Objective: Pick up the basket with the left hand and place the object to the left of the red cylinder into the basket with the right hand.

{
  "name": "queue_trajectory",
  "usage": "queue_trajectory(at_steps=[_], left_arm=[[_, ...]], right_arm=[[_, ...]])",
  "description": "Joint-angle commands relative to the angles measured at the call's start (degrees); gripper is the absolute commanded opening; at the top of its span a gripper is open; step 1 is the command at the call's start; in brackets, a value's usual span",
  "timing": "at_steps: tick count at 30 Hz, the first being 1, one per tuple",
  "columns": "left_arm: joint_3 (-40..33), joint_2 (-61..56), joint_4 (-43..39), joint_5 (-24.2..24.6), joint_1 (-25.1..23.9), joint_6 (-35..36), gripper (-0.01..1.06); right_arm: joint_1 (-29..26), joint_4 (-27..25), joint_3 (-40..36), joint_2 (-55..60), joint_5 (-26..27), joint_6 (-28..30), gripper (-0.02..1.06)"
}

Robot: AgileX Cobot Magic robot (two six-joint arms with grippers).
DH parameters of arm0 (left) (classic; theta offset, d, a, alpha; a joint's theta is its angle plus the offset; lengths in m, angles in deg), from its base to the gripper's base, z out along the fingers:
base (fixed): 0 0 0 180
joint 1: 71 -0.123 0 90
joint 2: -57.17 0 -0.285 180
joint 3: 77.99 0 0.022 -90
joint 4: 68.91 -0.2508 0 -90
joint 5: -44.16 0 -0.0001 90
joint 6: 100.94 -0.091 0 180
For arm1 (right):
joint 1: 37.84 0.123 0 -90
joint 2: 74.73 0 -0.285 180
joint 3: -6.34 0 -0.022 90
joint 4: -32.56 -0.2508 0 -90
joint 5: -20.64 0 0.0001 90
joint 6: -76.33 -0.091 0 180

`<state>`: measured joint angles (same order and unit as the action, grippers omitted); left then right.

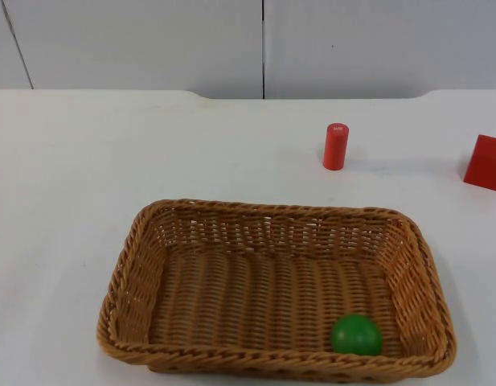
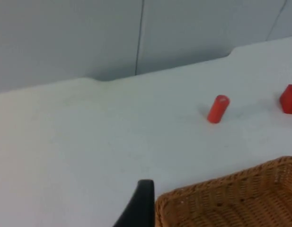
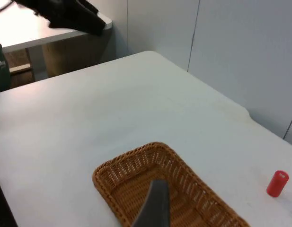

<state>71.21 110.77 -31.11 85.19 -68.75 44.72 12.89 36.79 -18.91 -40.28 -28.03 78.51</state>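
Basket of woven wicker occupies the lower centre of the top view, flat on the white table. A green ball lies inside it against the near wall toward the lower right corner, so the object to be loaded appears to be in place. The red cylinder stands upright at upper right, well apart from the basket. A red block sits at the right edge, to the right of the cylinder.

Left wrist view: the left gripper hangs just beside a corner of the basket rim, probably to stay near its grasp point; whether it is open or closed cannot be told. Cylinder and block lie beyond.

Right wrist view: the right gripper hovers above the basket interior, consistent with a drop position; its opening cannot be told either.
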Motion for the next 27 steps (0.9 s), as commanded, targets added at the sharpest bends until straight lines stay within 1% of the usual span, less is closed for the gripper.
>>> queue_trajectory(at_steps=[1,2,3,6,8,9,10,13,14,16,18,19,21,24,27], left_arm=[[-0.05,-3.57,-1.10,2.86,-0.11,0.75,0.87],[-0.50,-5.82,-1.10,4.00,-0.11,0.75,0.87],[-0.50,-5.82,-1.10,4.00,-0.11,0.75,0.87],[-4.60,-13.46,-1.35,4.45,-0.11,1.53,0.87],[-5.73,-15.34,-1.43,4.45,-0.11,2.15,0.87],[-7.07,-17.52,-1.43,4.56,-0.11,2.88,0.87],[-8.14,-19.68,-1.56,4.87,-0.11,3.65,0.87],[-10.00,-25.35,-4.34,6.44,-0.11,7.42,0.87],[-10.00,-25.35,-4.34,6.44,-0.11,7.42,0.87],[-11.40,-29.07,-7.48,7.41,-0.11,10.32,0.87],[-12.48,-32.07,-10.30,8.87,-0.11,13.84,0.87],[-12.48,-32.07,-10.30,8.87,-0.11,13.84,0.87],[-13.02,-35.41,-13.11,11.57,-0.11,17.01,0.87],[-13.02,-38.58,-14.96,13.30,-0.11,18.33,0.87],[-13.02,-41.02,-16.98,14.24,-0.11,19.66,0.87]], right_arm=[[0.23,0.17,-1.85,-2.22,0.80,-1.19,0.72],[0.23,0.17,-2.93,-3.96,0.43,-1.32,0.72],[0.23,0.17,-2.93,-3.96,0.43,-1.32,0.72],[0.23,0.17,-7.40,-10.13,0.32,-1.71,0.72],[0.23,0.17,-8.70,-11.68,0.16,-2.18,0.72],[0.23,0.17,-9.83,-13.50,-0.66,-2.18,0.72],[0.23,0.17,-11.15,-16.01,-2.79,-3.07,0.72],[0.23,0.17,-13.35,-19.50,-6.79,-4.81,0.72],[0.23,0.17,-13.35,-19.50,-6.79,-4.81,0.72],[0.23,-0.41,-15.28,-22.38,-9.41,-4.81,0.72],[0.23,-0.93,-17.59,-25.04,-10.52,-4.81,0.72],[0.23,-0.93,-17.59,-25.04,-10.52,-4.81,0.72],[0.23,-1.61,-19.89,-26.66,-10.86,-4.81,0.72],[0.50,-1.82,-20.90,-26.66,-13.84,-4.55,0.72],[0.50,-1.63,-21.98,-26.66,-14.21,-4.55,0.72]])
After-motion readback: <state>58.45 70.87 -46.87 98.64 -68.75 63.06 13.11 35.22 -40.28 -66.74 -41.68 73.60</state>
